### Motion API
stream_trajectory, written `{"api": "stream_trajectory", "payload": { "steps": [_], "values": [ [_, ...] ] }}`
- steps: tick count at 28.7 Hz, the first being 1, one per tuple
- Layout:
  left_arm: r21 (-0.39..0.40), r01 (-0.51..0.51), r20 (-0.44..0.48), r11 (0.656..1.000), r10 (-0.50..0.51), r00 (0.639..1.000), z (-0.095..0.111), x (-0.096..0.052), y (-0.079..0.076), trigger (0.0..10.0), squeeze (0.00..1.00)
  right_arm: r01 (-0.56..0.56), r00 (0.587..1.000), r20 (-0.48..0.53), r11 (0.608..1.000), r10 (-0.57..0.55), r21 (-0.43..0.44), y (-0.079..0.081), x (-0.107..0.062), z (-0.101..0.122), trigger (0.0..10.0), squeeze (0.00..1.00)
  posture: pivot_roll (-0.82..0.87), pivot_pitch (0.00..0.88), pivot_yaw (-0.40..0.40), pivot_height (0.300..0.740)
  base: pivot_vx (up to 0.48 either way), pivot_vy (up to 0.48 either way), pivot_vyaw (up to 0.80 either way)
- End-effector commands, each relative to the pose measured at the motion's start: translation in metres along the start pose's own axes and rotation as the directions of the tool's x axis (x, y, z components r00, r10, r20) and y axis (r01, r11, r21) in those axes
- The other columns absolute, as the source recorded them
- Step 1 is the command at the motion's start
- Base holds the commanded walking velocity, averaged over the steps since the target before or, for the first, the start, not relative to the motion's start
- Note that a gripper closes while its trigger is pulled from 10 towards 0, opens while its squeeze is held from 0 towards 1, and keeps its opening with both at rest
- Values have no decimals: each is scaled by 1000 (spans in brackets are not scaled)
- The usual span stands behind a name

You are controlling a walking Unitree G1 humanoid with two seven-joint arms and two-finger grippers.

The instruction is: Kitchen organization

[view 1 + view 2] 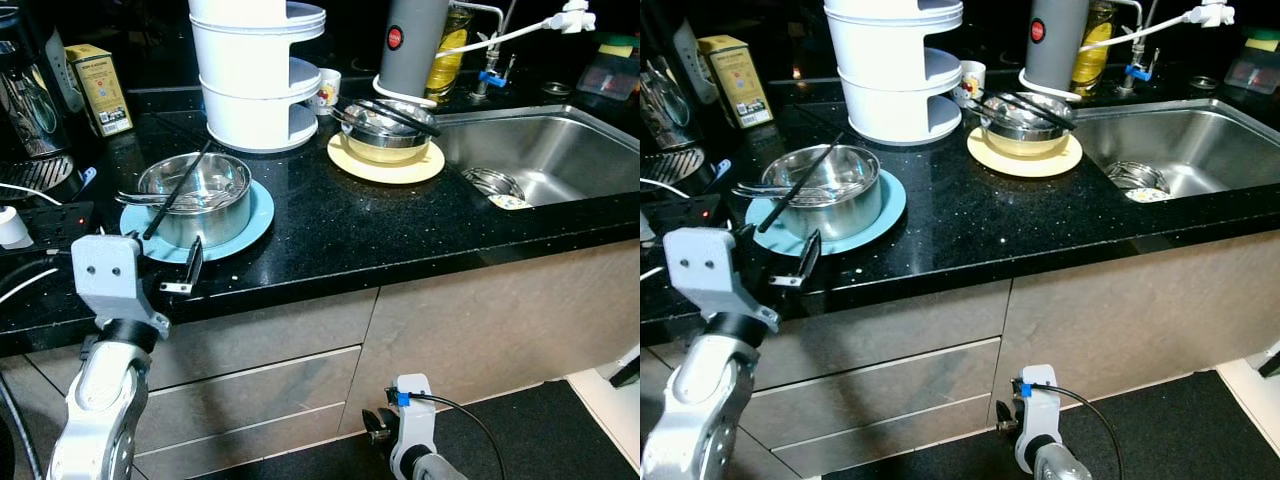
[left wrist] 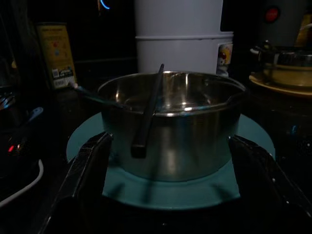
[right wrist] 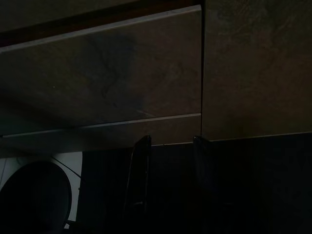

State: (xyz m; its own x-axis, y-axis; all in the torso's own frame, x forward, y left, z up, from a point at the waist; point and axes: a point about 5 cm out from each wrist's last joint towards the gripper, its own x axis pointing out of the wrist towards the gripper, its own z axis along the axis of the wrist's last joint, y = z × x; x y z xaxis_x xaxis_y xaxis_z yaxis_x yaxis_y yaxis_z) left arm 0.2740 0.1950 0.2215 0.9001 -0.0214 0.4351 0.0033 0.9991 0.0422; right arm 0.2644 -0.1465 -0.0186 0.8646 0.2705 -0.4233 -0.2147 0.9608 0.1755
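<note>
- The steel pot (image 1: 196, 198) sits on a teal plate (image 1: 252, 229) near the front edge of the black countertop (image 1: 350, 230). A black chopstick (image 2: 147, 110) lies across its rim, one end hanging out over the near wall, and further utensils rest inside.
- Main risk, as I judge it: if the left gripper (image 2: 170, 161) closes on the pot wall or lifts it unevenly, the overhanging chopstick could be knocked or tipped out — it is loose and only resting on the rim.
- A second risk: pot and plate are separate pieces, so a pinch on the plate's rim alone could let the pot slide across it toward the counter edge and the floor.
- A shove from the fingers (image 2: 87, 161) rather than a clean closure could push the whole stack back toward the white tiered container (image 1: 258, 70) standing just behind it.
- Left arm pose: raised to counter height, wrist level, pointing at the pot from the front. Its fingers are spread wide, both in front of the pot and over the plate's near rim — they hold nothing.
- The right gripper (image 3: 168, 180) hangs low by the cabinet drawers (image 3: 102, 78), idle, its fingers slightly apart and empty.
</note>
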Motion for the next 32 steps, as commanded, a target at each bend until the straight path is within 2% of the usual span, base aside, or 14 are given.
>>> {"api": "stream_trajectory", "payload": {
  "steps": [1,15,17,18,19,20,21,25,27,28,29,30,31,32],
  "values": [
    [6,11,18,1000,-12,1000,2,4,2,10000,0,-1,1000,-4,1000,1,-6,0,-1,-2,10000,0,-54,133,-29,740,0,0,0],
    [3,9,48,1000,-9,999,5,9,1,9333,0,0,1000,-6,1000,0,-6,-1,-2,-3,10000,0,-57,135,-31,740,0,0,0],
    [6,0,49,1000,0,999,4,9,2,3882,0,-1,1000,-7,1000,1,-6,-1,-2,-3,10000,0,-56,135,-32,740,0,0,0],
    [6,0,49,1000,0,999,4,9,2,3882,0,-1,1000,-7,1000,1,-6,-1,-2,-3,10000,0,-56,135,-32,740,0,0,0],
    [25,-24,31,999,23,999,1,9,7,6353,0,-2,1000,-7,1000,2,-7,0,-2,-3,10000,0,-56,136,-33,740,0,0,0],
    [25,-24,31,999,23,999,1,9,7,6353,0,-2,1000,-7,1000,2,-7,0,-2,-3,10000,0,-56,136,-33,740,0,0,0],
    [29,-38,24,999,37,999,0,9,9,10000,0,-3,1000,-7,1000,3,-7,0,-1,-3,10000,0,-56,136,-33,740,0,0,0],
    [39,-53,12,998,52,999,-2,9,13,10000,0,-4,1000,-7,1000,4,-8,0,-1,-3,10000,0,-56,136,-33,740,0,0,0],
    [36,-56,12,998,56,998,-2,10,13,1765,0,-4,1000,-8,1000,4,-7,0,-1,-3,10000,0,-56,136,-33,740,0,0,0],
    [34,-57,14,998,56,998,-2,10,14,118,0,-4,1000,-8,1000,4,-7,0,-1,-3,10000,0,-56,136,-33,740,0,0,0],
    [34,-57,14,998,56,998,-2,10,14,118,0,-4,1000,-8,1000,4,-7,0,-1,-3,10000,0,-56,136,-33,740,0,0,0],
    [34,-56,15,998,56,998,-2,10,14,1804,0,-3,1000,-9,1000,3,-7,0,-2,-3,10000,0,-56,136,-33,740,0,0,0],
    [36,-57,15,998,56,998,-2,10,14,10000,0,-3,1000,-10,1000,3,-7,0,-2,-3,10000,0,-56,136,-33,740,0,0,0],
    [36,-57,15,998,56,998,-2,10,14,10000,0,-3,1000,-10,1000,3,-7,0,-2,-3,10000,0,-56,136,-33,740,0,0,0]
  ]
}}
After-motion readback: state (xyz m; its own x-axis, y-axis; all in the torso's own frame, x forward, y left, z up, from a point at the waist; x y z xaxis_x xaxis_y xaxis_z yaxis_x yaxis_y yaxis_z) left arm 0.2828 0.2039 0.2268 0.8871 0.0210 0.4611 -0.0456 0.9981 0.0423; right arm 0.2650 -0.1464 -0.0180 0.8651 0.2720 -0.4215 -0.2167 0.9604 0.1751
